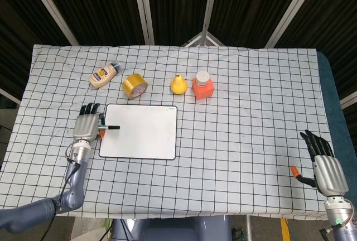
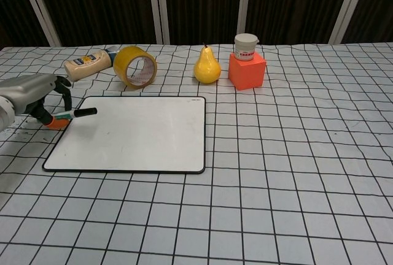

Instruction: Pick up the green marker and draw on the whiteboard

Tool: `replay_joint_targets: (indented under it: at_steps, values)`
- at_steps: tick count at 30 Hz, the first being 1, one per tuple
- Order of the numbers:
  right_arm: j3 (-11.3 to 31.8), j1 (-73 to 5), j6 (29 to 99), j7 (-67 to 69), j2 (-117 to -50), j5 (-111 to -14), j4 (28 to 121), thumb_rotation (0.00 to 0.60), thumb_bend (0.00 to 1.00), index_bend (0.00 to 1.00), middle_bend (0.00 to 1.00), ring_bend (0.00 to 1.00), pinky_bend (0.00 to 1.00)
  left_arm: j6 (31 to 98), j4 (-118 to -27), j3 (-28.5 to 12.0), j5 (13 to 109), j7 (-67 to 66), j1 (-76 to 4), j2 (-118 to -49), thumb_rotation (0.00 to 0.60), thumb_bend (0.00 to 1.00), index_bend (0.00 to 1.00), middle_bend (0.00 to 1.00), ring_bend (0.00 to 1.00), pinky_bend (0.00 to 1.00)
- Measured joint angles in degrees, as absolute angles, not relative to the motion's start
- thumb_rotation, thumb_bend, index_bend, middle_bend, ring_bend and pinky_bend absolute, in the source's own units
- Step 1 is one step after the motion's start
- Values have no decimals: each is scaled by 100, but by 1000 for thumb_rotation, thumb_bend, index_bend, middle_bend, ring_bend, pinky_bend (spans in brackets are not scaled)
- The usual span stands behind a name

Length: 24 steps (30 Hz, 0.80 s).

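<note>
A black-gridded white cloth (image 1: 240, 140) covers my table before dark panels. Mid-left lies the whiteboard (image 1: 139, 131); behind it stand a squeeze bottle (image 1: 104, 75), tape roll (image 1: 134, 85), pear (image 1: 178, 84) and orange block (image 1: 203, 88). My left hand (image 1: 85, 125) grips the green marker (image 1: 109, 126) at the board's left edge; my right hand (image 1: 326, 168), lower right, is spread and holds nothing.

Table (image 1: 251, 157) covered by checked cloth (image 1: 234, 112). Whiteboard (image 1: 142, 132) laid at 9 o'clock. Toward 12: squeeze bottle (image 1: 104, 74) lying flat, tape roll (image 1: 134, 85), pear (image 1: 178, 84), orange block (image 1: 203, 88) topped by jar (image 1: 202, 77).

Left hand (image 1: 85, 124) holds the green marker (image 1: 109, 126) over the whiteboard's (image 1: 142, 135) left edge; right hand (image 1: 326, 168) rests apart, fingers spread.
</note>
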<state>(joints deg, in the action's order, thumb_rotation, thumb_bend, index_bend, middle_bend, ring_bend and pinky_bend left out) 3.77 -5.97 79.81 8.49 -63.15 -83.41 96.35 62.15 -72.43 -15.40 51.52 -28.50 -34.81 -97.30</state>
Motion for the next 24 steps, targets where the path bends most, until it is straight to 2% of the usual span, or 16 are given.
replay_joint_targets:
  at_steps: [12,24]
  values:
    - [381,-605,7970,854,-6316,-8330,9647,600,324,0,0,0,0,6440,-8105,-1745,6170,-1222,-3462,-9607,600,544,645,131,0,21]
    - [387,-619,7924,955,-6286,-8307,9637,600,324,0,0,0,0,6169,-7410,-1921,6592,52,-3873,-10420,600,544,660,147,0,41]
